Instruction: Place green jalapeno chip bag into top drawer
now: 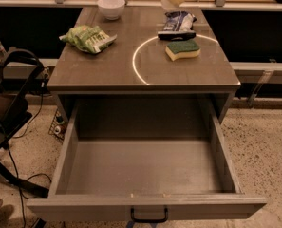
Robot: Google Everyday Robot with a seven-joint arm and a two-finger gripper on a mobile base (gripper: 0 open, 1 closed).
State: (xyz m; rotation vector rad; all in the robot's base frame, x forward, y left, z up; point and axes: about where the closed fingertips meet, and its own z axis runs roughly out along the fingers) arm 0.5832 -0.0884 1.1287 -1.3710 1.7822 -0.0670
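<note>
The green jalapeno chip bag (88, 38) lies crumpled on the left part of the grey tabletop (107, 70). The top drawer (64, 160) below the tabletop is pulled wide open toward me and holds nothing; its black handle (149, 216) is at the bottom edge. My gripper (173, 0), on a cream-coloured arm, hangs at the top edge of the view, above the back of the table. It is well to the right of the green bag and holds nothing that I can see.
A white bowl (111, 7) stands at the back of the table. A dark blue-and-silver bag (177, 23) and a green-and-yellow sponge (183, 50) lie on the right. A dark chair (10, 99) and cables stand on the floor to the left.
</note>
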